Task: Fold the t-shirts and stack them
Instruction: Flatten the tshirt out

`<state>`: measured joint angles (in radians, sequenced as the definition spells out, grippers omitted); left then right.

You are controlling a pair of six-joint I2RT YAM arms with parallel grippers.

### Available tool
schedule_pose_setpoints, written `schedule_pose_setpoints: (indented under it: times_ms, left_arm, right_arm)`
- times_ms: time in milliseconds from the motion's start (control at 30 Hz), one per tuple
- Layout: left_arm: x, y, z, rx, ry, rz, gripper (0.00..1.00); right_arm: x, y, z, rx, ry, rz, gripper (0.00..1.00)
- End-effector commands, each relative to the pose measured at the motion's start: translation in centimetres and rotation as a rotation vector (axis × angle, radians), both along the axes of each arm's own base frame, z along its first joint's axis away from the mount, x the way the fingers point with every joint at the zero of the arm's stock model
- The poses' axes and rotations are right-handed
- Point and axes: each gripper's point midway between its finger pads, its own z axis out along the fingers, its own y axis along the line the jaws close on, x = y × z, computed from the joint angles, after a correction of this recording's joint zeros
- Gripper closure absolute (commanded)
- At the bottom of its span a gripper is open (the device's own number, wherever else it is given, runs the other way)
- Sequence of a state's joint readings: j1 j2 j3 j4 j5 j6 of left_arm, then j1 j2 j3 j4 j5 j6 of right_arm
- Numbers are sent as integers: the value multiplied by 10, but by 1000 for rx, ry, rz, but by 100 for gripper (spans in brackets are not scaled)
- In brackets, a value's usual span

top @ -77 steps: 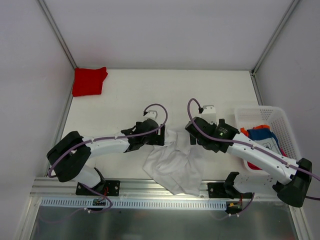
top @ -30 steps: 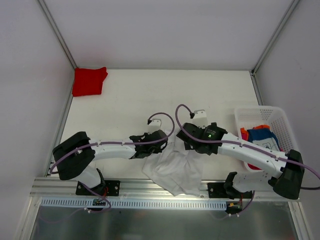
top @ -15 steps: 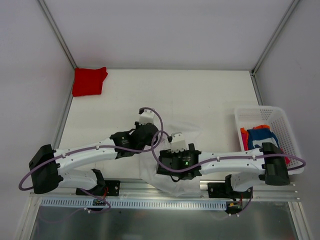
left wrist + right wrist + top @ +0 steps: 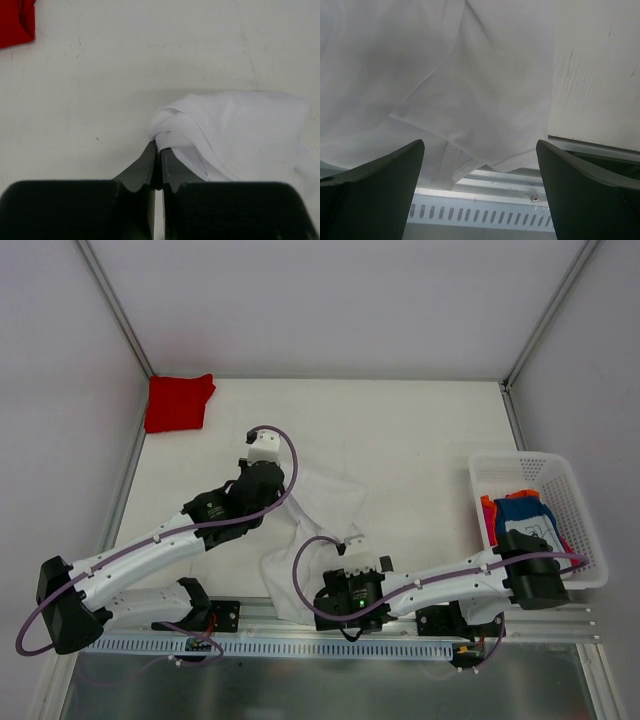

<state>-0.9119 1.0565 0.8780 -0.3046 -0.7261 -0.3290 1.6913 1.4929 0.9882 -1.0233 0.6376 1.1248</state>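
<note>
Clenching our left claw (image 4: 156,149) on the limp white t-shirt (image 4: 240,125), we'd take its hem with the released right claw (image 4: 480,145).

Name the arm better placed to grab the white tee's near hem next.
Right. The right end effector, open, hangs over the white tee where its hem drapes off the table. The left end effector is shut on the tee's far fold, so it is occupied.

White t-shirt (image 4: 335,500) lies rumpled, centre front; red t-shirt (image 4: 178,402) folded in far-left corner
</note>
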Motion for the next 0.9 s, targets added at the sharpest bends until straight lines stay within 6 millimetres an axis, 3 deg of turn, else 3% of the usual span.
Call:
schedule_pose_setpoints:
  times_ms: [0, 233, 533, 867]
  left_arm:
    - [2, 4, 16, 13, -25, -8, 100]
    - [1, 9, 4, 14, -1, 2, 100]
    - [-3, 8, -3, 6, 15, -14, 100]
    - [-3, 7, -12, 14, 34, -11, 100]
  right_arm:
    - [-9, 9, 7, 35, 2, -36, 1]
    - [-20, 7, -11, 9, 21, -42, 0]
    - [-11, -11, -55, -1, -2, -54, 2]
    - [-8, -2, -57, -39, -13, -14, 5]
